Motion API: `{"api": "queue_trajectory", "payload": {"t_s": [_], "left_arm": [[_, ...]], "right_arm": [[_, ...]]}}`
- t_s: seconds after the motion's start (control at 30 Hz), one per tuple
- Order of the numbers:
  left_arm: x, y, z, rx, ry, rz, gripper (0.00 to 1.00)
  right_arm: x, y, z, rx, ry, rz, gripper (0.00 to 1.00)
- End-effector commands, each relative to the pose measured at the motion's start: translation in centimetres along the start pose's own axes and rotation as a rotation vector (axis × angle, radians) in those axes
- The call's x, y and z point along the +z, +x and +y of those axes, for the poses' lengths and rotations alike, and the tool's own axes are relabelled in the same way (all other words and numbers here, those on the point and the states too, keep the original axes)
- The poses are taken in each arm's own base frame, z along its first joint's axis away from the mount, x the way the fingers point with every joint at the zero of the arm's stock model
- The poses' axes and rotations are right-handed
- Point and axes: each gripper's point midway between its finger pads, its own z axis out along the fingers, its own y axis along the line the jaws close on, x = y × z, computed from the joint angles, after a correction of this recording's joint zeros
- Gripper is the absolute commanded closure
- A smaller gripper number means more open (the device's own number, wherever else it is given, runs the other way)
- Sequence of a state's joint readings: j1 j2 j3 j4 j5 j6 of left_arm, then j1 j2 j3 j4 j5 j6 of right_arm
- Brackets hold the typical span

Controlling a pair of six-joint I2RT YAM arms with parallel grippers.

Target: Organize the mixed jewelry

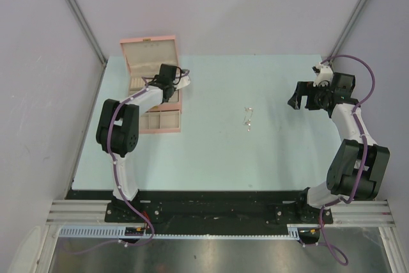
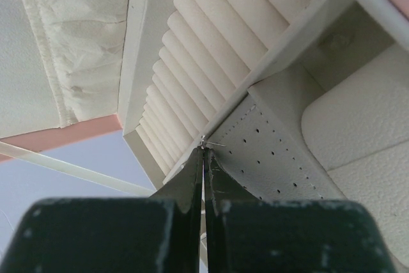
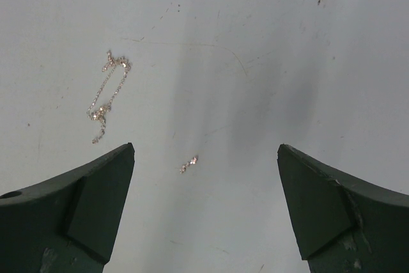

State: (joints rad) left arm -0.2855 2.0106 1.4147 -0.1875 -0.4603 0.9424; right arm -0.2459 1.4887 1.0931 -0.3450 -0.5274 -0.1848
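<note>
Stowing one item in the box (image 1: 148, 55) looks to be the step in hand. The left gripper (image 2: 204, 153) hangs over the open box at the far left of the table (image 1: 255, 164), its fingers pressed together on a tiny piece (image 2: 206, 142), silvery and thin as wire. The tips sit at the edge where the ring rolls (image 2: 192, 62) meet the perforated panel (image 2: 268, 158).

The next move, I judge, is a small drop onto the panel or into a roll, then a slight opening to let go. Too wide a release may flick so light a thing away.

The right gripper (image 3: 206, 151) hovers with its fingers wide apart above the table's middle right. A chain (image 3: 108, 94) lies just to one side, and a bit (image 3: 188, 163) lies between the fingers.

The held piece's shape is too small to read, and I cannot tell whether it touches the panel. From above, the left arm covers part of the box and the pinch cannot be seen.
</note>
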Motion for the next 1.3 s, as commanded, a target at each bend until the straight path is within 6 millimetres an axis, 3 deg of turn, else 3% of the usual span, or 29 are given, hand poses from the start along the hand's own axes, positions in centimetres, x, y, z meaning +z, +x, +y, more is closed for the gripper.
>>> {"api": "queue_trajectory", "payload": {"t_s": [0.0,1.27], "left_arm": [[-0.5,-0.1,0.4,-0.024,-0.004,-0.017,1.00],[-1.7,0.1,1.4,-0.029,-0.031,-0.025,1.00]], "right_arm": [[-0.2,-0.7,-0.3,-0.011,0.013,-0.017,0.00],[0.0,-0.6,-0.3,-0.006,0.006,-0.011,0.00]]}}
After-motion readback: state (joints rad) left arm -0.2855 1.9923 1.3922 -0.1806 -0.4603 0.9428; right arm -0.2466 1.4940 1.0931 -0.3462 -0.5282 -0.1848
